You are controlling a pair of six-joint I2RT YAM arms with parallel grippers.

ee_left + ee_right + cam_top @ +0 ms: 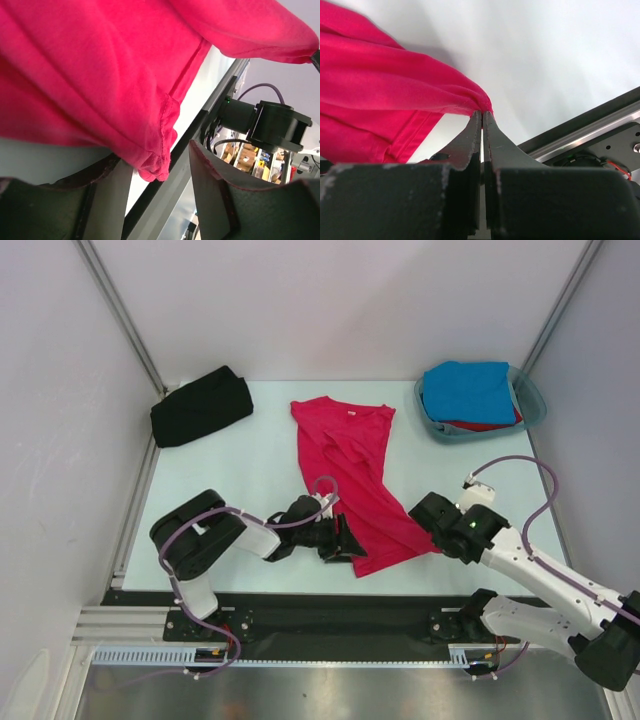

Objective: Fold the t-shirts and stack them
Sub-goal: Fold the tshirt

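The crimson-pink t-shirt [350, 455] lies lengthwise in the middle of the table, its white neck label [352, 412] at the far end. My left gripper [348, 543] is at the shirt's near left corner. In the left wrist view it [160, 182] is open, and the bunched hem corner [156, 167] hangs between the jaws. My right gripper [425, 520] is at the near right corner. In the right wrist view it [482, 114] is shut on a pinch of the shirt [385, 85]. A folded black t-shirt [200, 406] lies at the far left.
A translucent teal tub [530, 405] stands at the far right. It holds a folded bright blue t-shirt [468, 390] on top of a red one [478, 426]. White walls close in the table on three sides. A black rail [330, 605] runs along the near edge.
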